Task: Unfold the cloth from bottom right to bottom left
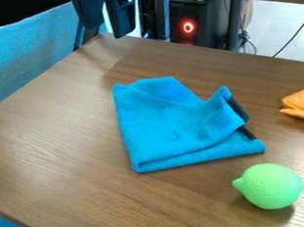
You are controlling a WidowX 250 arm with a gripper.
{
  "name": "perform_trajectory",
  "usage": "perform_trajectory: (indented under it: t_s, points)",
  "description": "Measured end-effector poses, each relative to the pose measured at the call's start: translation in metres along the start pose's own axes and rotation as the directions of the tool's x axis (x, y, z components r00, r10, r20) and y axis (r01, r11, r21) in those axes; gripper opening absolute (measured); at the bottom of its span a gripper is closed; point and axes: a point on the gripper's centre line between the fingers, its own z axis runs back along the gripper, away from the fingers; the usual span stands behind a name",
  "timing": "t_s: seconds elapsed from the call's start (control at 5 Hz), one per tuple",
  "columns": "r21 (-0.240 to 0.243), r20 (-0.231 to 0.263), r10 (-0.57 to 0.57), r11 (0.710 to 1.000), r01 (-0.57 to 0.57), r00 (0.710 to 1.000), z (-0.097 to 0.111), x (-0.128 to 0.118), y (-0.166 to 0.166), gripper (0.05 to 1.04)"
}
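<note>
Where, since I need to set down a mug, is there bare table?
Bare table lies left of the blue cloth, and below it, left of the green lemon. The right side is crowded by cloth, lemon and orange piece; the gripper hangs by the far left corner.

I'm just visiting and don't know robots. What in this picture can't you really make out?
Camera view:
- Blue cloth: inner layers and underside hidden by its top layer.
- Gripper: upper part cut off by the top edge.
- Orange toy: right end cut off by the right edge.
- Black box behind the table: marks on its top too small to read.
</note>
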Motion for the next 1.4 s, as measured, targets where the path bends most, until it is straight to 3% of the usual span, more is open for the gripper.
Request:
perform_trajectory:
  t_s: [0.6, 0.8, 1.0, 1.4]
  points:
    - [0.003, -0.055, 0.079, 0.997, -0.079, 0.995, -0.028, 0.015, -0.020, 1.000]
    - [0.016, -0.049, 0.088, 0.996, -0.087, 0.995, -0.037, 0.027, -0.041, 1.000]
    - [0.080, 0.023, 0.142, 0.986, -0.143, 0.990, -0.040, 0.041, -0.055, 1.000]
    - [0.153, 0.125, 0.260, 0.948, -0.278, 0.957, -0.056, 0.054, -0.082, 1.000]
